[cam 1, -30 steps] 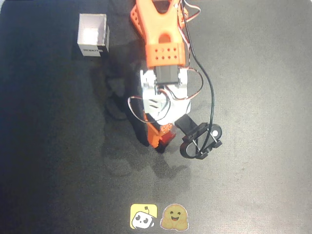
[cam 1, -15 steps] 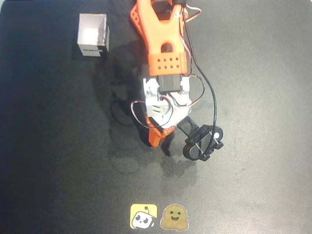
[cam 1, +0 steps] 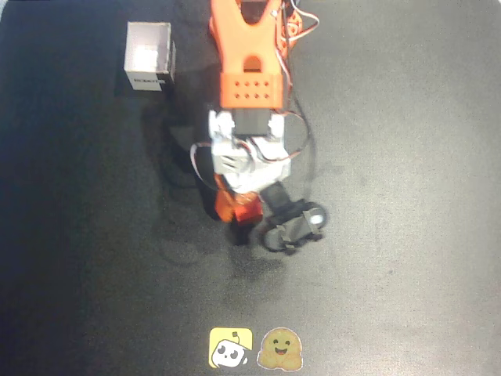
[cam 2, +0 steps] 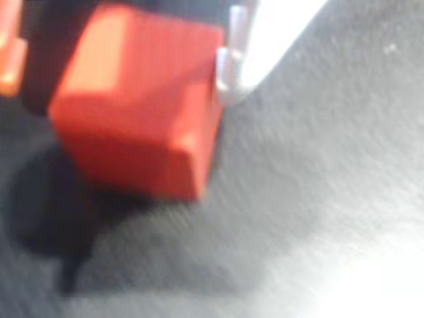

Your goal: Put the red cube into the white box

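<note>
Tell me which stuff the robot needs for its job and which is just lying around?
Needed:
- red cube, held in the hand
- white box, at the upper left in the overhead view

Just lying around:
- yellow sticker
- brown smiley sticker, both at the mat's bottom edge

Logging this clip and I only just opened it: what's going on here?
An orange and white robot arm is handling the red cube. In the wrist view the cube sits between the end effector fingers, apparently lifted, with its shadow on the dark mat below. In the overhead view the end effector is near the mat's middle. The white box stands apart at upper left, so the cube is not yet in it. Two cartoon stickers sit at the bottom edge.
</note>
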`<state>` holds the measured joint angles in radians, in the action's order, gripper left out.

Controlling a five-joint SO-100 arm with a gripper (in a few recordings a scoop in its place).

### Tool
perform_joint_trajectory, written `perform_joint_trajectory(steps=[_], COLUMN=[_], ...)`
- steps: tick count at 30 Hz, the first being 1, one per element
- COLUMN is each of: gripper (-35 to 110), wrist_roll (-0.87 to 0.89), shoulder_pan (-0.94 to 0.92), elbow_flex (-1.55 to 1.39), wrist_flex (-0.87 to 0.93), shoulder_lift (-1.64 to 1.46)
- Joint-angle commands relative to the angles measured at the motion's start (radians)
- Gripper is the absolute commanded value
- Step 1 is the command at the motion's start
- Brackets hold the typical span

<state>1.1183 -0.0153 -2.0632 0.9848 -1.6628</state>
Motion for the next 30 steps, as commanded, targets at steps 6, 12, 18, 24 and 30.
perform_joint_trajectory(steps=[6,12,18,24,30], gripper=[22,19,19,19,16], wrist_roll=[0.13,0.158,0.213,0.276,0.282], shoulder_pan=[-0.006,-0.008,0.014,0.043,0.032], elbow_flex=[-0.026,-0.028,-0.061,-0.092,-0.094], wrist_flex=[0.006,-0.008,-0.037,-0.038,-0.06], shoulder_lift=[-0.055,-0.048,-0.032,-0.069,-0.069])
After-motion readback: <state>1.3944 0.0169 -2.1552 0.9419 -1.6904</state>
